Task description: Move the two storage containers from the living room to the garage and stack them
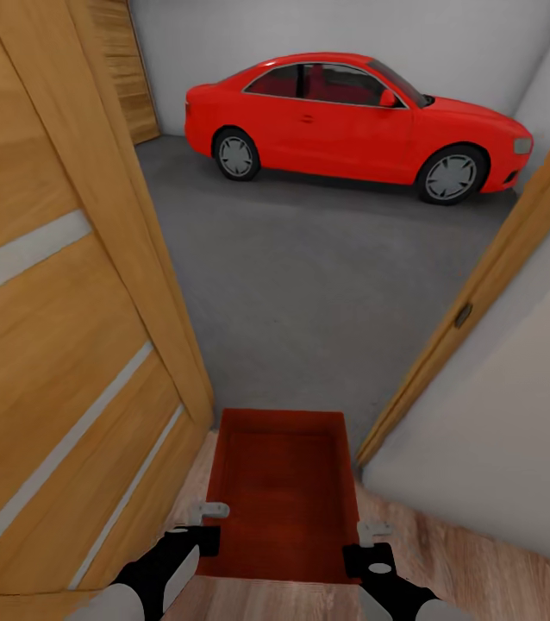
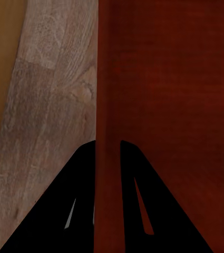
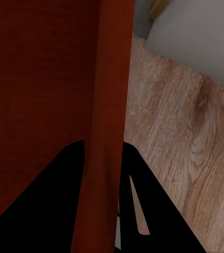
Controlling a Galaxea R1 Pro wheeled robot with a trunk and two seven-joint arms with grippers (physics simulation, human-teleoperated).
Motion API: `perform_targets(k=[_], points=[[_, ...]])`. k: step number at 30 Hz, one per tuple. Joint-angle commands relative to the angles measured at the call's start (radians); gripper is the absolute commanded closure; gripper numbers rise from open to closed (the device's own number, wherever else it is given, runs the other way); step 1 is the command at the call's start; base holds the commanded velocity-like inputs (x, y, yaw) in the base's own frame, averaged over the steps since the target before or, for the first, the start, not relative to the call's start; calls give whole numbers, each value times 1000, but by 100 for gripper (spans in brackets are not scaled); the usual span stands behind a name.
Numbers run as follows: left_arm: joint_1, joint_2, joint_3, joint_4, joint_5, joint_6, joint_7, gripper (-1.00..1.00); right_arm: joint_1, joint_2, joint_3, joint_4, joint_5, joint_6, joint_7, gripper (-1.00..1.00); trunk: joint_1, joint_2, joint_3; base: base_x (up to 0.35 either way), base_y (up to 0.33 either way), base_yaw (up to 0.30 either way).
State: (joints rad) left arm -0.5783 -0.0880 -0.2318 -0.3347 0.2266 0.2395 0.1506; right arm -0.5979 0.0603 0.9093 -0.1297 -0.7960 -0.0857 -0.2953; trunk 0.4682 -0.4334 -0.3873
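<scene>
One orange-red storage container (image 1: 279, 492) hangs in front of me at a doorway, held by its two long side walls. My left gripper (image 1: 213, 514) is shut on the container's left wall (image 2: 107, 79); both dark fingers straddle that thin wall at my left gripper (image 2: 107, 153). My right gripper (image 1: 374, 529) is shut on the right wall (image 3: 112, 79), the wall again running between the fingers at my right gripper (image 3: 104, 153). The bin is open-topped and empty. Beyond the doorway lies the garage's dark grey floor (image 1: 309, 285).
An open wooden door (image 1: 51, 345) stands close on the left, and a wooden door frame (image 1: 482, 293) with a white wall (image 1: 499, 448) is on the right. A red car (image 1: 353, 121) is parked at the far side. Light wood planks (image 1: 482, 552) lie underfoot.
</scene>
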Motion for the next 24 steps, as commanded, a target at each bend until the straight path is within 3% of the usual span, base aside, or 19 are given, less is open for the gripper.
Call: perform_targets(k=[1,12,24], points=[[0,2,-44,-5,13,-9,9,100,0,-17,3,-1,-33,7,-1,100,1,-2,-2,259,156,0],[0,2,-44,-6,13,-10,9,100,0,-18,3,-1,-33,7,-3,100,1,-2,-2,178,74,-21],[0,2,-44,-6,14,-11,8,100,0,-17,3,-1,-34,6,-4,100,1,-2,-2,5,1,-206]])
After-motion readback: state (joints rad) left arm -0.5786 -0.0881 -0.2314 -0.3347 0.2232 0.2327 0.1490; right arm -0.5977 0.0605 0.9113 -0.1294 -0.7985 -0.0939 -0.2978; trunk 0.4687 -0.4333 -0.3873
